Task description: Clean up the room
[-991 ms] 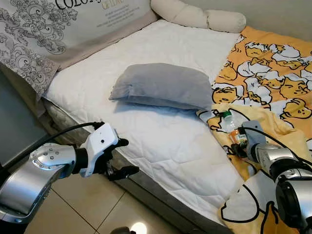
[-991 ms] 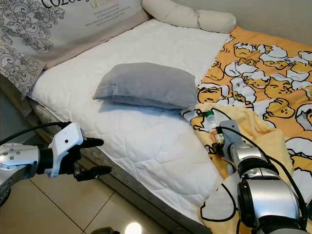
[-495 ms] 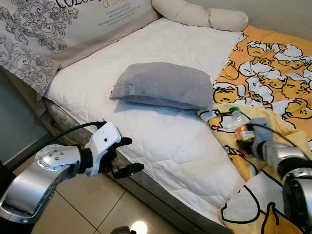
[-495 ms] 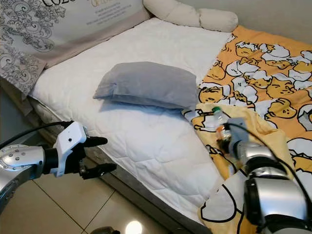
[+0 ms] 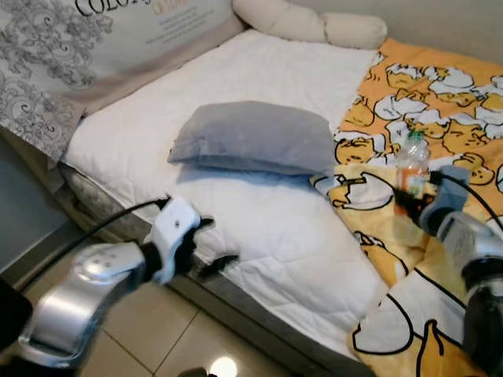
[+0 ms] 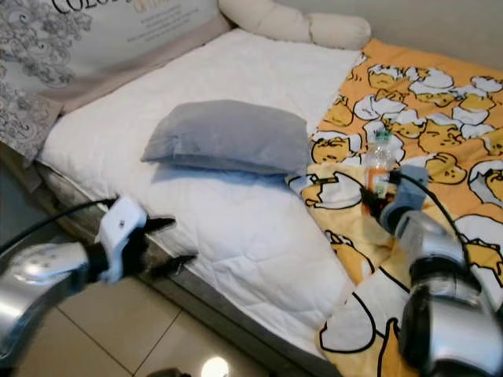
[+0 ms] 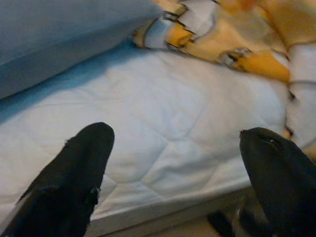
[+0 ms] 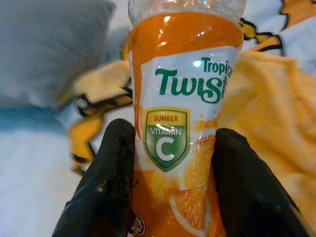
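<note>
Lifted clear of the blanket now, bottle clamped upright in right gripper; smooth plastic could slip; left gripper spread, idle.

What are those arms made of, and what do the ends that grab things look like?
Both arms are shiny silver metal with rounded joints. The left arm has a white wrist block and a black cable looping along it; its left gripper has two long black fingers. The right gripper has thick, matte black fingers.
</note>
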### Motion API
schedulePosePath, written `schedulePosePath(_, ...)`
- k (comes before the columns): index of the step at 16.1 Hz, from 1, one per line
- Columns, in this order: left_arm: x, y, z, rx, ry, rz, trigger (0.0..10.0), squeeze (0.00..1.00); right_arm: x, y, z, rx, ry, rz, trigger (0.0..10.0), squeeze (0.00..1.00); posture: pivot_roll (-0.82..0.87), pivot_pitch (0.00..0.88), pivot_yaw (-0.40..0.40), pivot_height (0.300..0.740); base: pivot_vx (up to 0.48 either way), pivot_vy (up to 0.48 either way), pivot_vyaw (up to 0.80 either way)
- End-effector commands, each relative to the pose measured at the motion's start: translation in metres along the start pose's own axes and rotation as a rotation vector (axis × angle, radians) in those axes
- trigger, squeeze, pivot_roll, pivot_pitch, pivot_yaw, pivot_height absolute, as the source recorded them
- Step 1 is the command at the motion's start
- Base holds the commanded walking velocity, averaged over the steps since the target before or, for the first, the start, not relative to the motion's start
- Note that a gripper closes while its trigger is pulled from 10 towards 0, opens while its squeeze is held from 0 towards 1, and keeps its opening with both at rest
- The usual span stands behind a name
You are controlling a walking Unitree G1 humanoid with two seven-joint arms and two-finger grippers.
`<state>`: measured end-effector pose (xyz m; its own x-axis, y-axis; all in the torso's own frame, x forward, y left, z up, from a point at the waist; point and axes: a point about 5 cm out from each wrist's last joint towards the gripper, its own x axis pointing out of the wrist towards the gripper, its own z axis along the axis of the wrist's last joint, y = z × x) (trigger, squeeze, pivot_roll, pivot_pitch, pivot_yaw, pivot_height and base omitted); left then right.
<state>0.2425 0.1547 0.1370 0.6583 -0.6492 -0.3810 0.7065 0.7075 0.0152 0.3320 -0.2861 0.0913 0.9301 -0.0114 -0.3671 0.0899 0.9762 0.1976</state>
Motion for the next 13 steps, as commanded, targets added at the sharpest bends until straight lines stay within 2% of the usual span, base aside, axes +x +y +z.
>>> schedulePosePath(1,-0.002,0.011,-0.002,-0.058,-0.012,0.136,10.0,0.0,-0.003,0.012,0.014,0.005,-0.136,0.025,10.0,0.0,-0.06,0.0,0.048,0.74,0.0,0.0,0.0)
schedulePosePath(2,-0.001,0.014,-0.001,-0.082,-0.039,0.196,10.0,0.0,-0.007,0.025,0.017,0.0,-0.211,0.044,10.0,0.0,-0.07,0.0,0.052,0.74,0.0,0.0,0.0)
schedulePosePath(3,0.0,0.016,-0.002,-0.093,-0.051,0.267,10.0,0.0,-0.012,0.041,0.018,0.003,-0.265,0.069,10.0,0.0,-0.07,0.0,0.053,0.74,0.0,0.0,0.68)
schedulePosePath(4,0.0,0.018,-0.002,-0.098,-0.051,0.294,10.0,0.0,-0.014,0.051,0.018,-0.009,-0.293,0.089,10.0,0.0,-0.07,0.0,0.053,0.74,0.0,0.0,0.8)
schedulePosePath(5,0.002,0.023,-0.001,-0.071,-0.067,0.368,10.0,0.0,-0.021,0.077,0.011,-0.014,-0.322,0.135,10.0,0.0,-0.07,0.0,0.05,0.74,0.0,0.0,0.8)
schedulePosePath(6,0.003,0.024,0.0,-0.057,-0.072,0.392,10.0,0.0,-0.023,0.083,0.009,-0.008,-0.322,0.142,10.0,0.0,-0.07,0.0,0.05,0.74,0.0,0.0,0.8)
schedulePosePath(7,0.002,0.031,0.0,-0.026,-0.088,0.49,10.0,0.0,-0.029,0.1,-0.002,-0.016,-0.309,0.184,10.0,0.0,-0.07,0.0,0.045,0.74,0.0,0.0,0.8)
schedulePosePath(8,0.001,0.034,0.0,-0.05,-0.092,0.529,10.0,0.0,-0.037,0.115,-0.011,-0.032,-0.301,0.22,10.0,0.0,-0.06,0.0,0.043,0.74,0.0,0.0,0.8)
schedulePosePath(9,-0.002,0.034,0.0,-0.027,-0.084,0.544,10.0,0.0,-0.042,0.125,-0.019,-0.048,-0.289,0.24,10.0,0.0,-0.05,0.0,0.034,0.74,0.0,0.0,0.8)
schedulePosePath(11,-0.007,0.034,-0.002,0.005,-0.09,0.575,10.0,0.0,-0.044,0.131,-0.027,-0.068,-0.267,0.215,10.0,0.0,-0.02,0.0,0.022,0.74,0.0,0.0,0.8)
schedulePosePath(12,-0.014,0.036,-0.009,-0.007,-0.087,0.632,10.0,0.0,-0.048,0.142,-0.034,-0.054,-0.24,0.248,10.0,0.0,-0.01,0.0,0.013,0.74,0.0,0.0,0.8)
schedulePosePath(13,-0.014,0.036,-0.012,-0.019,-0.085,0.652,10.0,0.0,-0.05,0.148,-0.036,-0.057,-0.227,0.269,10.0,0.0,-0.01,0.0,0.01,0.74,0.0,0.0,0.8)
